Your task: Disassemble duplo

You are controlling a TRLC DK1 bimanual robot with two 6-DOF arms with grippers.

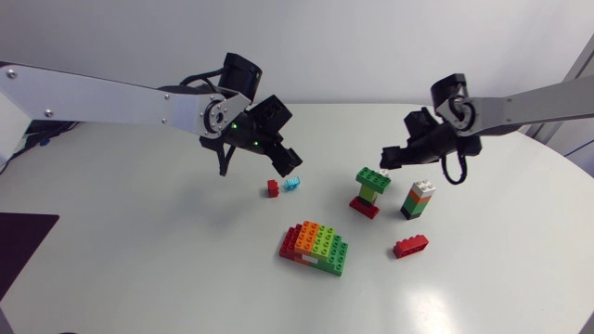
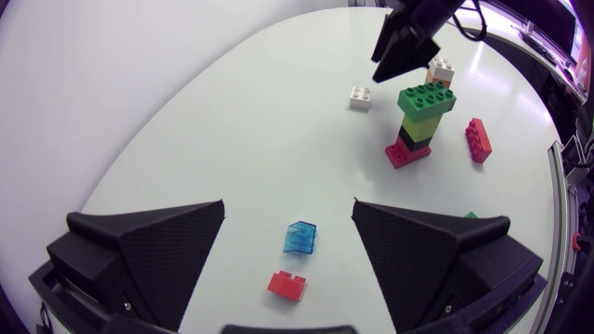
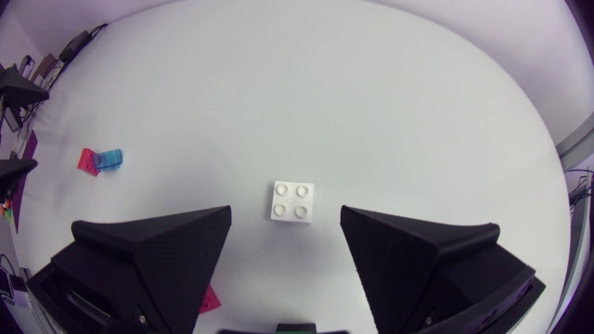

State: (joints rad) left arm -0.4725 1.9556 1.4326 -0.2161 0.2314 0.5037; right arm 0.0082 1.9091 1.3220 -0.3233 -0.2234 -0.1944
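Near the middle of the desk point(image 1: 139, 241) lie the duplo pieces, part taken apart and part not. A big block point(image 1: 316, 248) of red, orange and green bricks sits toward the front, all in one piece. Behind it stands a tower point(image 1: 371, 190) with a wide green top on a red base, and just beside that a short stack point(image 1: 419, 199) with a white top. A long red brick point(image 1: 410, 246) lies loose in front of the stack. A single white brick point(image 3: 292, 201) lies studs up close to the tower. Off to the other side, a small red brick point(image 2: 287, 285) and a clear blue piece point(image 2: 301, 237) lie close together.

The right end effector point(image 1: 394, 156) hangs over the white brick, fingers spread and holding nothing. The left end effector point(image 1: 286, 165) hangs over the red and blue pair, also spread and empty.

The work seems to sit between grasps: several pieces are already single, while the tower, the stack and the big block remain joined. The tower looks the nearest job. That likely calls for one end effector to pinch the green top from two sides while the other steadies the base, then a tilt to break the studs free, since a straight pull may lift the whole tower.
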